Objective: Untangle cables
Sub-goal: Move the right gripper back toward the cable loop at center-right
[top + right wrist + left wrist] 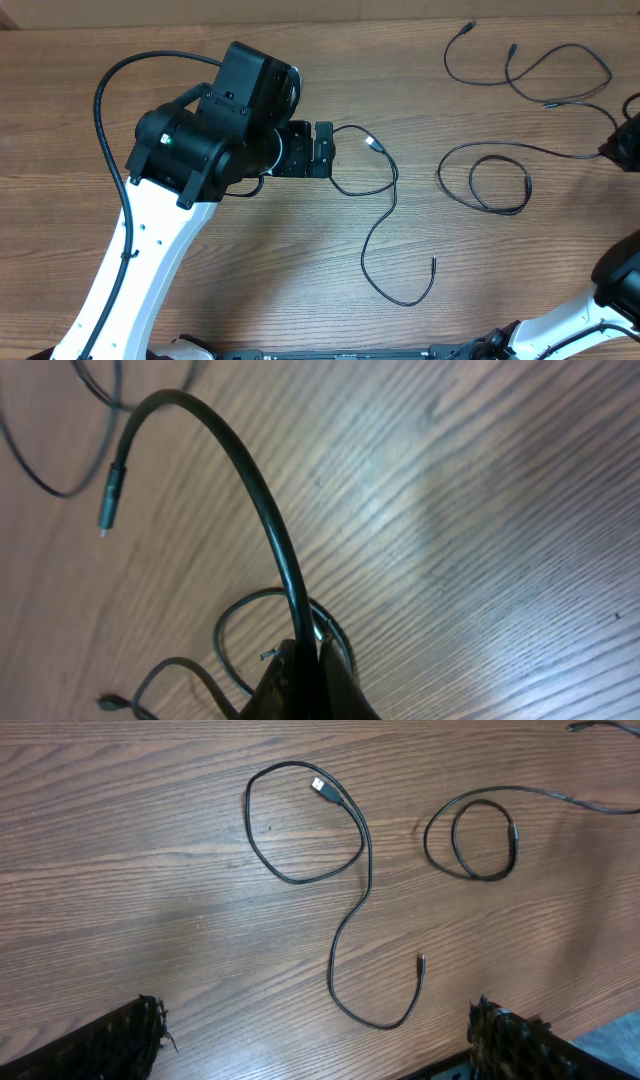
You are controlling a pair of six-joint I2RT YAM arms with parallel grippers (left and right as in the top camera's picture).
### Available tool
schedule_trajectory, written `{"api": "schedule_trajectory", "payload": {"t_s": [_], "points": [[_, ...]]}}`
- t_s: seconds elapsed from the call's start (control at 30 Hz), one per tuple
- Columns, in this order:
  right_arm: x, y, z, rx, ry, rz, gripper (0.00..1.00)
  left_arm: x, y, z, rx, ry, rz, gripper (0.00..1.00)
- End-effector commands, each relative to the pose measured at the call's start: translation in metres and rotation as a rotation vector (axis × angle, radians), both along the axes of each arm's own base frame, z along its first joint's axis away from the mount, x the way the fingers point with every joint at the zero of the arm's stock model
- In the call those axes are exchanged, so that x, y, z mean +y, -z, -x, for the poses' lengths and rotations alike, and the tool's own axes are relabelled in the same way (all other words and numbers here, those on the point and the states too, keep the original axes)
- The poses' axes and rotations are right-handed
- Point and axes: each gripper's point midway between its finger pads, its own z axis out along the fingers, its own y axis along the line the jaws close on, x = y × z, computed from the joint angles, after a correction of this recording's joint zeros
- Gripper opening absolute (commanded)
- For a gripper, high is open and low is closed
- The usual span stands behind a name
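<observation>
The left gripper [322,150] is hanging wide open and released over the wooden table [250,260], gripping nothing. In the left wrist view its two dark fingers [130,1040] are standing at the bottom corners with bare wood between them.

Just ahead of those open fingers the silver-tipped cable [369,860] is lying flat. Its near end is curling into a hook close in front of the jaws, and the cord is snaking away from the gripper into a single loop. The silvery-white plug [320,787] is resting inside the far side of that loop. The cable is touching neither finger.

Further ahead of the left gripper, toward the right arm, the coiled cable [527,183] is lying in a small double ring, apart from the silver-tipped one. In the overhead view a strand is running from that ring up to the right gripper [622,143].

The right gripper is clenched tight on a thin black cord. In its wrist view the cord is rising from between the pinched fingers [300,680], arching up and over, and ending in a small dark plug [110,500] hanging above the wood.

Beyond the right gripper, at the table's far side, more thin black cable [608,72] is sprawling in loose open curves. Any marking on the plugs is too small to read.
</observation>
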Motion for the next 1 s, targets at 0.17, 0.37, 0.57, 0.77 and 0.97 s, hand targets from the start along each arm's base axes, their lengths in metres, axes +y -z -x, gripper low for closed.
{"api": "schedule_trajectory", "payload": {"t_s": [0.17, 0.37, 0.57, 0.77, 0.97], "points": [[-0.009, 0.032, 0.021, 0.143, 0.006, 0.09, 0.12, 0.004, -0.006, 0.001, -0.013, -0.019, 0.009, 0.99], [-0.012, 0.032, 0.019, 0.142, 0.068, 0.085, 0.75, 0.004, -0.006, 0.001, -0.013, -0.019, 0.01, 1.0], [0.011, 0.027, 0.006, 0.063, 0.06, -0.051, 0.68, 0.004, -0.006, 0.001, -0.013, -0.019, 0.009, 1.0], [0.044, 0.024, 0.02, 0.113, 0.041, -0.202, 0.58, 0.004, -0.006, 0.001, -0.014, -0.019, 0.009, 1.0], [0.093, 0.039, 0.027, 0.216, -0.063, -0.249, 0.6, 0.004, -0.006, 0.001, -0.013, -0.019, 0.01, 1.0]]}}
